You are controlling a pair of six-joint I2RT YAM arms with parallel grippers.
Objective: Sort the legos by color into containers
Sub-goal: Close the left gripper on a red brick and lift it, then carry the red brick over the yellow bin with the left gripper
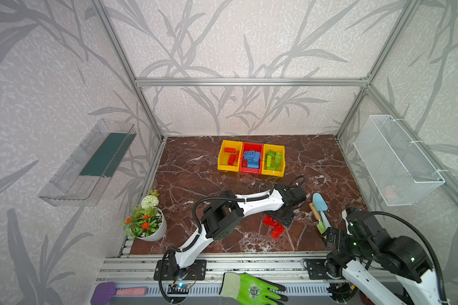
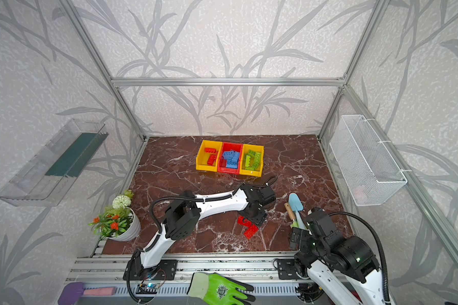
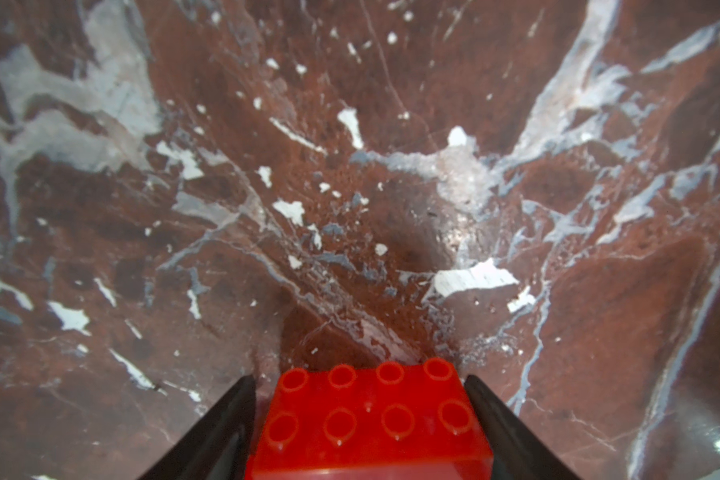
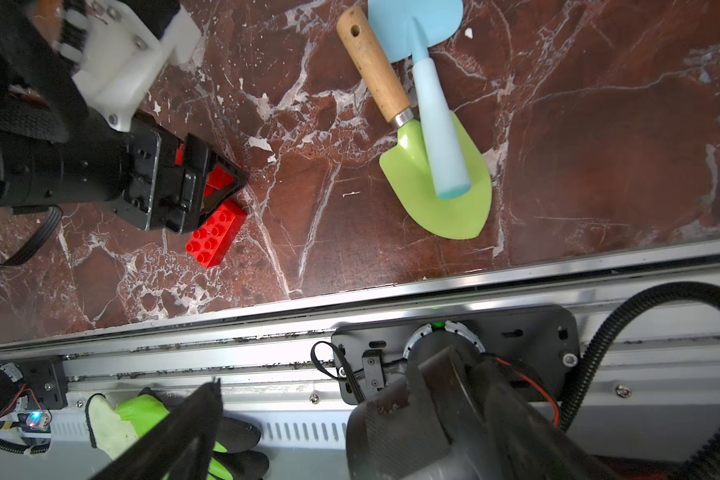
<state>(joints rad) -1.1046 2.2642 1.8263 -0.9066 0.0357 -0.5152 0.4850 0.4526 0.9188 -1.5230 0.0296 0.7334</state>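
Three joined containers stand at the back: a yellow bin [image 1: 228, 167] with red legos [image 1: 231, 158], a red bin [image 1: 250, 170] with blue legos [image 1: 252, 158], and a yellow bin [image 1: 273, 173] with green legos [image 1: 274, 159]. My left gripper [image 1: 284, 218] [image 3: 360, 415] reaches down at the table's front middle. Its fingers [image 3: 225, 419] are closing on both ends of a red lego [image 3: 366, 419] [image 4: 220, 179] lying on the marble. A second red lego [image 1: 277, 231] [image 4: 215, 235] lies loose right beside it, nearer the front. My right gripper [image 1: 332, 237] [image 4: 308, 436] hangs open over the front rail with nothing in it.
A blue trowel [image 1: 320, 202] and a green trowel with a wooden handle [image 4: 437, 195] lie right of the left gripper. A potted plant [image 1: 148, 221] stands front left. On the side walls hang a wire basket [image 1: 397, 158] and a clear tray [image 1: 90, 163]. A green glove [image 1: 251, 289] lies past the front rail.
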